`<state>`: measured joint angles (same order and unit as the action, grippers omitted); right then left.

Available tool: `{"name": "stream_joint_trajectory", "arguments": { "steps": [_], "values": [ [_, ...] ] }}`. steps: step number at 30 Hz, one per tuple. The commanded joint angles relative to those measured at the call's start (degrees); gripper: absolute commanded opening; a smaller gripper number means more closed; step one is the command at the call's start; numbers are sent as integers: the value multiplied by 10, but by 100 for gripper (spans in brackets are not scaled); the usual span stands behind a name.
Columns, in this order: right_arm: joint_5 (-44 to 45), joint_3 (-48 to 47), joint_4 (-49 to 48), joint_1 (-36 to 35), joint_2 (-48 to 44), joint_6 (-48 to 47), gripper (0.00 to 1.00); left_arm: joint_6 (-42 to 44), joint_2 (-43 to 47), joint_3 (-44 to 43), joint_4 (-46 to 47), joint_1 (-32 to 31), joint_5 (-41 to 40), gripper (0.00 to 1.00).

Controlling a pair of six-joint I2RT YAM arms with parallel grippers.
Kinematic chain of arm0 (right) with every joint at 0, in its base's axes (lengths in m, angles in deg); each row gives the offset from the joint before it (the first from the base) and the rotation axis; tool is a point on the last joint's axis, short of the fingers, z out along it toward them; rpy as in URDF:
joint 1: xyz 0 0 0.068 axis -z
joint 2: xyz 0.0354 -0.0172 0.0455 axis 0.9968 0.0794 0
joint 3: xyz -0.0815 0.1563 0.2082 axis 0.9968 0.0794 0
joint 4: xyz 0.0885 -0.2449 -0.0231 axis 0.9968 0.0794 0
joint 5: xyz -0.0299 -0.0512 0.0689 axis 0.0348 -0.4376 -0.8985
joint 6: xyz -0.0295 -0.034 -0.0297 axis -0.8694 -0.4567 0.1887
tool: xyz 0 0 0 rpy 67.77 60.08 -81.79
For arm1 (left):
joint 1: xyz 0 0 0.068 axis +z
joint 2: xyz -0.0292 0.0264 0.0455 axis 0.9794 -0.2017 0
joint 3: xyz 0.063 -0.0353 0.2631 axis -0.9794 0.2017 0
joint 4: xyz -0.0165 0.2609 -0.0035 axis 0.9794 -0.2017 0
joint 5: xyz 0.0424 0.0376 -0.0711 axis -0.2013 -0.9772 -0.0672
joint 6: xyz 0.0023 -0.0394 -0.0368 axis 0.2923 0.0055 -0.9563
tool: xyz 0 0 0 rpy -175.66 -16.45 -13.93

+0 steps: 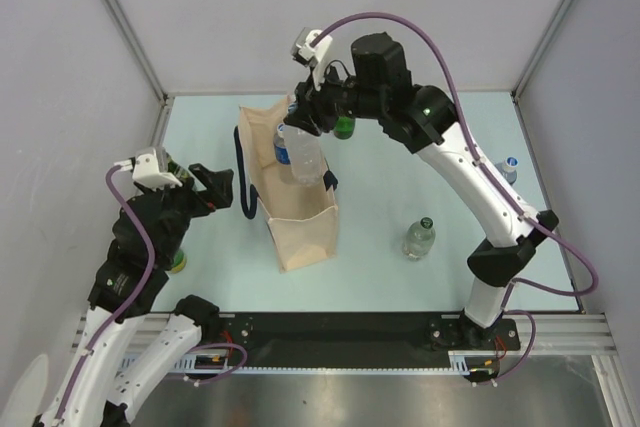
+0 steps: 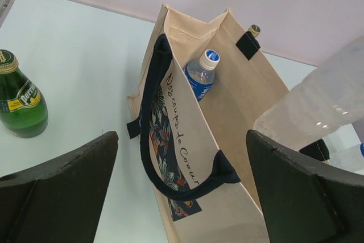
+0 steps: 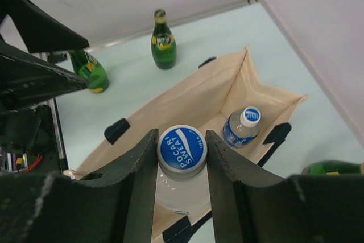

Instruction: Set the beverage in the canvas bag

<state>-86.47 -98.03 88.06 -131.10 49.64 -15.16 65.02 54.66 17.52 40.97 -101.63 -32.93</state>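
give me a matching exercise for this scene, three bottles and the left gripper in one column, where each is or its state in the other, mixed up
Column 1
1. Pocari Sweat bottle
2. small blue-label bottle
3. clear dark-capped bottle
4. left gripper

Column 2
A. standing on the table, to the right of the canvas bag
B. open, holding nothing
C. leaning inside the canvas bag
D. clamped in the right gripper above the bag's mouth

Pairs: 1-D, 2-C, 3-A, 4-B
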Motion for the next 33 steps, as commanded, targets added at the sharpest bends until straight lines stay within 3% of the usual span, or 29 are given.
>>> {"name": "stream_joint_trajectory", "arguments": {
  "steps": [1,5,13,33],
  "values": [
    [-18,40,-92,2,-6,-17,0,9,8,-9,-7,4,-8,100],
    [-21,86,-114,1,15,-31,0,7,11,-6,-10,5,-6,100],
    [-108,179,-165,15,42,-107,0,4,13,-3,-17,5,-6,100],
    [-109,188,-303,60,148,-135,3,10,1,0,-19,4,-17,100]
  ]
}}
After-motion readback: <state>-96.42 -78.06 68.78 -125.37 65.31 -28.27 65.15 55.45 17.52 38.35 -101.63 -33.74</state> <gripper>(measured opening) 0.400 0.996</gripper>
